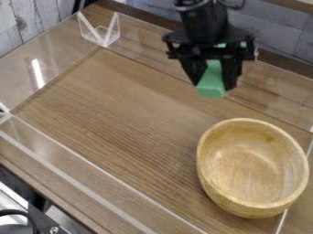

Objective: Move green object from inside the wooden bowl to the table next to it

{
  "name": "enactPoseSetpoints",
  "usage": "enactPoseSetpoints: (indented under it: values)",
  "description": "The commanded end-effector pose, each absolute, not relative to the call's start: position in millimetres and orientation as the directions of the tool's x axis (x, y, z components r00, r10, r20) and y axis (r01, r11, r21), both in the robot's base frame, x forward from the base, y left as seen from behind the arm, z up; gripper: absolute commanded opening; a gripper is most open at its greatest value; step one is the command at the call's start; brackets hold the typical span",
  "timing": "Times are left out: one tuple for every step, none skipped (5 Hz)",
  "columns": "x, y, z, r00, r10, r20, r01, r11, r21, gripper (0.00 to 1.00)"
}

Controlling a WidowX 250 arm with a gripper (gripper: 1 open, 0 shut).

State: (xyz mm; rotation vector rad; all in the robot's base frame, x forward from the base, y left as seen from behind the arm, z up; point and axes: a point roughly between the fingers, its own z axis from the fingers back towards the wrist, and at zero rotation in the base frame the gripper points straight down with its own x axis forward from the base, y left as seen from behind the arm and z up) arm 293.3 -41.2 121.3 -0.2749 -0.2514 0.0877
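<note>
Green object point(215, 79) is out of the wooden bowl point(253, 165) and hanging in the air, pinched between the black jaws of the gripper point(215, 68). Jaws are partly closed, snug on the block's sides, with only the lower end of the block sticking out below them. It's hovering over bare tabletop point(110, 119), behind the bowl as I'm looking at it, toward the back acrylic wall. Bowl itself is empty and sits down at the front right corner.

So the hard bit looks done, what's left is the set-down. If I were driving this thing, I'd go straight down from about here rather than wandering further off. The spot needs to read as "next to the bowl", so nudging a touch back toward the rim wouldn't hurt, just not so close that the block lands on the rim or slides back in.

Main thing: don't let go from up high. It's a flat little block held on end, so dropped from the air it'll probably tip and skitter on that smooth wood grain. Lower until the bottom edge touches, then ease the jaws apart and lift straight up so nothing drags it sideways. Can't tell exactly how high it is off the surface from this angle.
</note>
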Motion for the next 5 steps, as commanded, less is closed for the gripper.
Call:
enactPoseSetpoints:
  values:
    - [304,-43,133.7,0.952,0.063,0.3,0.02,0.964,-0.266,0.0]
    - [308,-45,134.3,0.951,0.021,0.309,0.063,0.964,-0.258,0.0]
    - [308,-45,139.6,0.949,0.027,0.315,0.056,0.966,-0.251,0.0]
    - [307,-44,144.5,0.946,0.036,0.321,0.046,0.969,-0.244,0.0]
    - [307,-39,149.0,0.94,0.098,0.327,-0.019,0.971,-0.237,0.0]
